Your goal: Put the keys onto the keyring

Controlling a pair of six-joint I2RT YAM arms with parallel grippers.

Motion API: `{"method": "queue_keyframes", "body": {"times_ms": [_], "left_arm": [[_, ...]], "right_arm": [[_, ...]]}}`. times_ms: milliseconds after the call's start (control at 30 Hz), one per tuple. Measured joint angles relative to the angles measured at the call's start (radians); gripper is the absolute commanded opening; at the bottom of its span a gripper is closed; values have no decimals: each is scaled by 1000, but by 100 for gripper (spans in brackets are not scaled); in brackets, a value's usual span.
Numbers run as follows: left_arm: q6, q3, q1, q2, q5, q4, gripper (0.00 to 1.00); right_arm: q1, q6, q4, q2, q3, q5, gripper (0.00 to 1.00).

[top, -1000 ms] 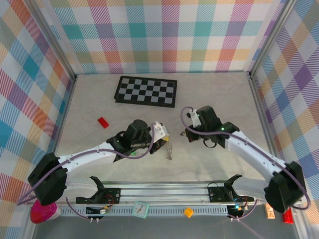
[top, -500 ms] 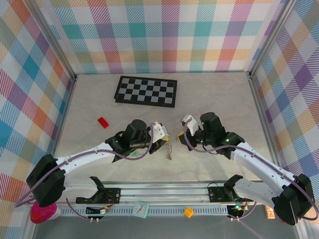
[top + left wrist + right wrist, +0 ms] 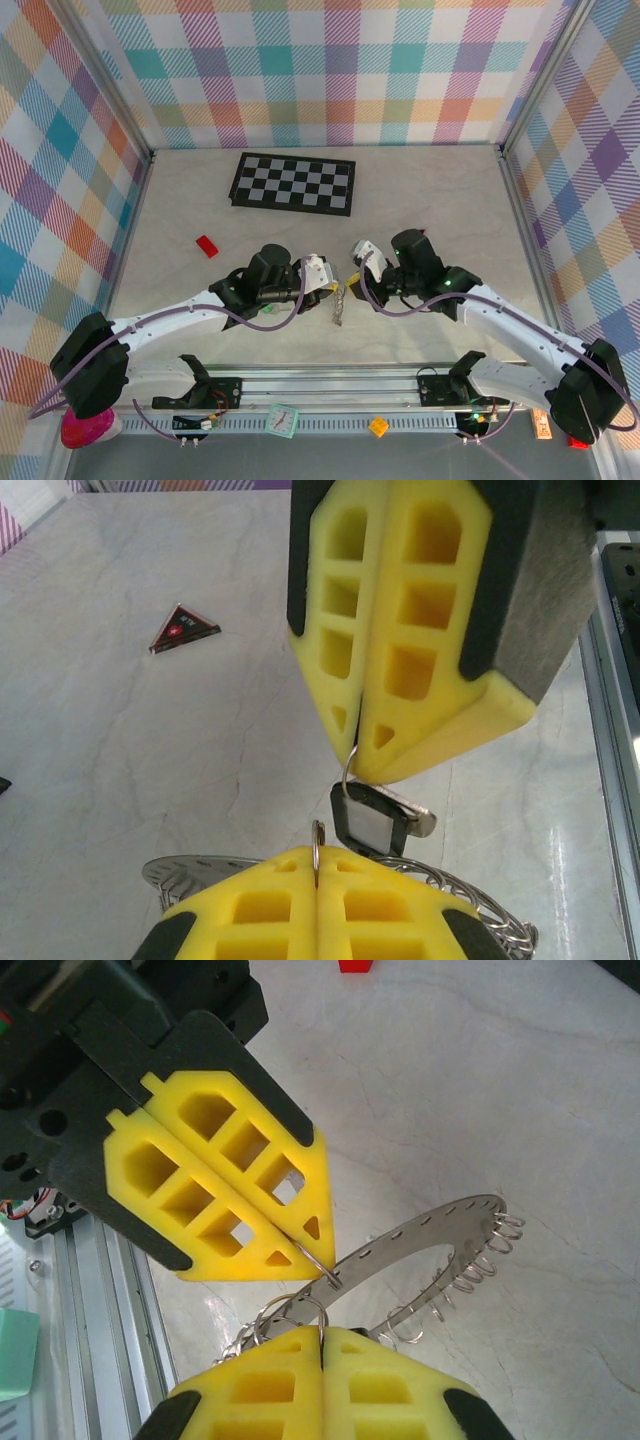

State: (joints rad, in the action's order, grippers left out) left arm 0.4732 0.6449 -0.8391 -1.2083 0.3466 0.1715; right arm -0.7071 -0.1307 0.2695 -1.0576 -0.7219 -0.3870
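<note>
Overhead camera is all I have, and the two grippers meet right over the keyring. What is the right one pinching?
Observer: The right gripper is shut on a thin wire loop. A small dark-headed key, as far as I can tell, hangs from that loop.
Operator: And the left one?
Observer: The left gripper is shut on one of the keyring's little loops.
Operator: Anything loose nearby?
Observer: A small red triangle lies flat on the table, apart from both grippers.
</note>
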Motion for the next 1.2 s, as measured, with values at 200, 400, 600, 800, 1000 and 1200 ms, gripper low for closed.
{"method": "queue_keyframes", "body": {"times_ms": [200,400,600,800,1000,1200], "left_arm": [[16,0,0,0,6,12,0],[18,0,0,0,12,14,0],[19,0,0,0,11,14,0],[23,0,0,0,11,14,0],[54,-18,2,7,8,41,0],[94,-52,1,19,-5,69,0]], "right_arm": [[-10,-13,-3,-25,-7,-1,0],[-14,-13,-14,-34,-8,0,0],[-15,-12,-36,-34,-8,12,0],[-21,1,-37,-34,-8,47,0],[-22,66,-37,-37,-9,61,0],[-21,130,-36,-56,-13,48,0]]}}
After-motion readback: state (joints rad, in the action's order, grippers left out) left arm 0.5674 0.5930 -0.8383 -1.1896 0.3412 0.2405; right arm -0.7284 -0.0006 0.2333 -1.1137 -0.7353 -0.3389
